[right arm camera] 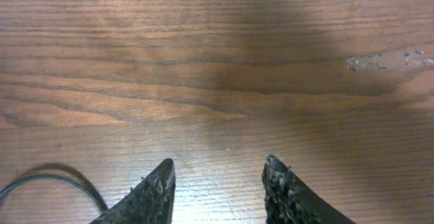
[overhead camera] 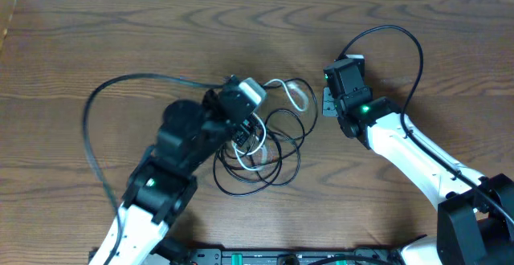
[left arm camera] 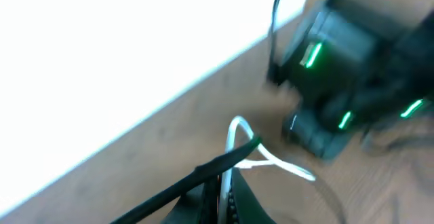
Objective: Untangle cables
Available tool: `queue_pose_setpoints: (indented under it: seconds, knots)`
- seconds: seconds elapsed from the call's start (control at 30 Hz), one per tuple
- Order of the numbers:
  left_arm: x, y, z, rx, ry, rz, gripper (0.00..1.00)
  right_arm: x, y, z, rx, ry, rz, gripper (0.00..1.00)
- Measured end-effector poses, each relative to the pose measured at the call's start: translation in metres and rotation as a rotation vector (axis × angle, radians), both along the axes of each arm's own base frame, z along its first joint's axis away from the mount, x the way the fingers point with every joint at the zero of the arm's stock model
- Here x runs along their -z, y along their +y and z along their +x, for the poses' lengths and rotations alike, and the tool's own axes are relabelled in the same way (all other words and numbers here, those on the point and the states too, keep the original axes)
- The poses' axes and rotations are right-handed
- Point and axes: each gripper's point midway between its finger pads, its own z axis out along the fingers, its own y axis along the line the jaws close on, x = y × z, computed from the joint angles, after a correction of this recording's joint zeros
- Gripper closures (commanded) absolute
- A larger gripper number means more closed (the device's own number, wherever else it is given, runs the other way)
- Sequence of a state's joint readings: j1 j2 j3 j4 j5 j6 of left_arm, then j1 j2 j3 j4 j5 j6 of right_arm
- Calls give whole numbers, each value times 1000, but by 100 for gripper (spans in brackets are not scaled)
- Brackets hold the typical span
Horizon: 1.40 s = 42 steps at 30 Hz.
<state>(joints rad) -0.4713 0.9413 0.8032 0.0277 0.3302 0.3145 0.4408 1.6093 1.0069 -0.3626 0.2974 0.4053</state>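
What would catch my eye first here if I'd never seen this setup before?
The knot of black and white cables in the middle of the wooden table draws the eye first. The left gripper is shut on the cables, and the right gripper hangs open over bare wood just to their right.

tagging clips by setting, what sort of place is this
Likely a robotics lab bench: a left arm and right arm working at a wooden table, with a tangle of thin cables lying on it.

place: robot lab bench | evidence: wood-grain table; left arm; right arm
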Motion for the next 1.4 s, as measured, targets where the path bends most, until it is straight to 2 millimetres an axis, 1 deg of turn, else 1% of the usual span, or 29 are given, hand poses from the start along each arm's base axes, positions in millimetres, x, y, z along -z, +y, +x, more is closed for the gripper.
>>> queue_pose_setpoints:
  seconds: [0.03,0.1,0.17,0.2,0.27,0.3,0.37,0.4,0.47,0.53,0.6,0.7,0.8,0.87,0.97,1.07,1.1,1.17,1.2,1.23,1.3,1.4]
  knots:
    - [-11,-2,-4,23,-34,-22,93,0,1,0,-5,2,7,63]
    - [-22,-7,-10,63,-67,-45,92,0,5,0,-15,5,23,63]
    - [-20,-12,-13,103,-60,-49,93,1,8,-1,-27,11,40,63]
    - [-13,-15,-12,118,-39,-42,93,1,10,-2,-34,15,48,63]
    - [7,-20,-9,133,28,-17,93,2,15,-3,-51,25,69,63]
    - [21,-23,-5,135,75,3,92,3,17,-4,-60,30,81,64]
    - [58,-25,3,125,187,53,92,3,24,-6,-86,43,106,62]
    - [81,-26,9,112,252,86,93,4,27,-7,-105,49,116,59]
    - [117,-26,18,84,346,139,92,4,33,-10,-140,59,126,52]
    - [150,-25,26,58,422,186,92,5,39,-13,-174,67,122,50]
    - [173,-23,30,40,476,218,93,6,42,-16,-196,74,116,49]
    - [191,-17,32,18,523,245,93,8,40,-18,-203,83,97,47]
    - [199,-7,30,-6,566,261,92,8,38,-17,-201,80,85,42]
    - [206,2,27,-23,605,274,93,8,38,-17,-202,78,80,41]
    - [221,17,15,-49,698,308,93,8,36,-16,-199,74,69,41]
    - [236,34,-6,-70,818,355,93,6,31,-13,-181,59,42,40]
    - [237,37,-13,-71,845,365,93,6,29,-12,-175,54,37,41]
    - [233,43,-34,-59,904,377,93,3,27,-8,-164,35,30,41]
    - [227,44,-45,-46,930,376,93,2,26,-6,-158,25,29,42]
    - [216,45,-54,-31,945,369,93,0,25,-3,-151,13,29,42]
    - [185,43,-66,0,936,339,92,-2,23,0,-140,1,31,43]
    - [117,39,-70,30,816,271,93,-4,23,3,-127,-13,37,43]
